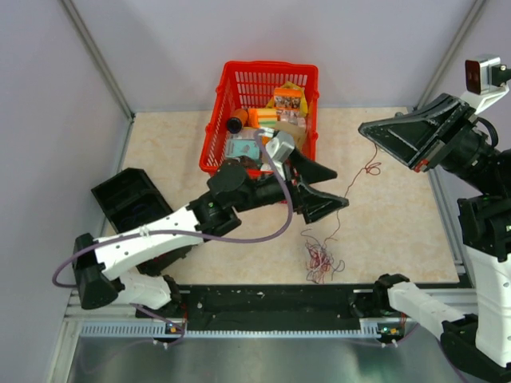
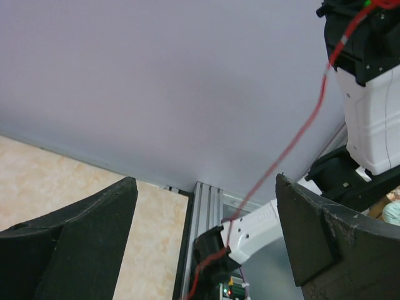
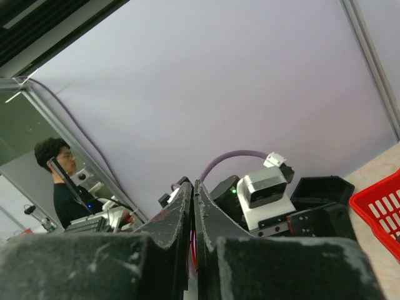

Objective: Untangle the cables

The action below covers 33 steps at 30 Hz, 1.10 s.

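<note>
The left end effector [image 2: 205, 184] has its two dark fingers [image 2: 81, 237] spread wide at the lower corners. A thin red cable [image 2: 294, 140] slants up through the gap, nearer the right-hand finger, to the black-and-white right arm [image 2: 372, 112]. Behind are the pale marbled desk [image 2: 56, 169], an aluminium rail [image 2: 203, 212] and a lilac-grey wall [image 2: 156, 75].

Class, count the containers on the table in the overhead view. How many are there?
2: the red basket at far centre; the black bin at the left edge. None appears hidden.

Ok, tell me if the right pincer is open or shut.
Shut: the right pincer has its fingers meeting in the wrist view, and a red cable hangs from its tip in the top view.
</note>
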{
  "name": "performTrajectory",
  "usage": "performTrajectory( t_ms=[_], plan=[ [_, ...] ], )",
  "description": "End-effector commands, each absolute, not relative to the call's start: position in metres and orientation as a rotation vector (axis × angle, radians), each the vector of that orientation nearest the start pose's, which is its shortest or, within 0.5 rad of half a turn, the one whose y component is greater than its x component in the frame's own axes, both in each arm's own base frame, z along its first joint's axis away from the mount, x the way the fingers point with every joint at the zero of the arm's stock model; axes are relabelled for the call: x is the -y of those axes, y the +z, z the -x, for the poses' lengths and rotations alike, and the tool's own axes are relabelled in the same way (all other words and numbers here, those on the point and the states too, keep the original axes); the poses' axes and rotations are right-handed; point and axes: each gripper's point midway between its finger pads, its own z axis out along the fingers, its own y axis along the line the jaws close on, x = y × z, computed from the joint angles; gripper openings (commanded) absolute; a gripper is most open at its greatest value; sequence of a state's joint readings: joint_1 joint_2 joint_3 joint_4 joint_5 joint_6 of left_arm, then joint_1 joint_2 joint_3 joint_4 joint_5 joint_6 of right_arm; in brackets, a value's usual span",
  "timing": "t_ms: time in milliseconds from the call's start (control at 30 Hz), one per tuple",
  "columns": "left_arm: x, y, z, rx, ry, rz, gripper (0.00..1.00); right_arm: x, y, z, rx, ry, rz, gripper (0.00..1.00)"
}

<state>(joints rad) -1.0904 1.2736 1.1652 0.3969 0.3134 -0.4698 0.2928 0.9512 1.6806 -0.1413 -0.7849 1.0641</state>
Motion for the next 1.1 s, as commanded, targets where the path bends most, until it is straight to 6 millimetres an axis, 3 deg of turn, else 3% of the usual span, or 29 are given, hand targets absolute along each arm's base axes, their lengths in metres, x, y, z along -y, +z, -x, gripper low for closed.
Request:
performTrajectory(
  t_ms=[0,100,133,233,267,367,433,467,500,533,633,733,900,967,1067],
  plan=[
    [0.439,0.459,-0.134,-1.189,-1.589,-0.743,0.92,-0.19,0.626,-0.099,-1.217,1.59,0.391,0.0],
    [0.447,0.468,-0.124,-1.143,-1.648,-0.809,0.79,-0.189,0.621,-0.102,-1.237,1.564,0.378,0.0],
    [0.449,0.467,-0.12,-1.133,-1.664,-0.835,0.69,-0.189,0.618,-0.104,-1.245,1.556,0.372,0.0],
    [0.449,0.456,-0.123,-1.18,-1.619,-0.855,0.1,-0.189,0.613,-0.108,-1.257,1.532,0.375,0.0],
    [0.447,0.449,-0.132,-1.227,-1.564,-0.828,0.0,-0.189,0.61,-0.109,-1.262,1.517,0.377,0.0],
    [0.425,0.451,-0.154,-1.284,-1.373,-0.758,0.0,-0.187,0.572,-0.131,-1.358,1.413,0.314,0.04],
    [0.404,0.463,-0.165,-1.303,-1.248,-0.714,0.0,-0.182,0.524,-0.15,-1.465,1.319,0.242,0.45],
    [0.392,0.471,-0.171,-1.307,-1.189,-0.682,0.0,-0.181,0.49,-0.161,-1.543,1.282,0.208,0.73],
    [0.38,0.479,-0.177,-1.309,-1.137,-0.64,0.0,-0.179,0.461,-0.167,-1.598,1.239,0.186,0.92],
    [0.37,0.487,-0.181,-1.312,-1.109,-0.606,0.0,-0.178,0.425,-0.177,-1.676,1.204,0.15,0.97],
    [0.353,0.493,-0.188,-1.376,-1.064,-0.529,0.0,-0.174,0.328,-0.194,-1.884,1.106,0.055,0.99],
    [0.343,0.501,-0.189,-1.416,-1.081,-0.449,0.0,-0.175,0.27,-0.194,-1.981,1.007,0.051,0.99],
    [0.328,0.51,-0.194,-1.435,-1.087,-0.33,0.0,-0.222,0.207,-0.168,-2.004,1.023,0.312,0.99],
    [0.321,0.513,-0.195,-1.433,-1.084,-0.296,0.0,-0.235,0.196,-0.167,-1.94,0.996,0.389,0.98],
    [0.314,0.52,-0.192,-1.421,-1.094,-0.276,0.0,-0.251,0.196,-0.176,-1.821,0.928,0.43,0.97]
  ],
)
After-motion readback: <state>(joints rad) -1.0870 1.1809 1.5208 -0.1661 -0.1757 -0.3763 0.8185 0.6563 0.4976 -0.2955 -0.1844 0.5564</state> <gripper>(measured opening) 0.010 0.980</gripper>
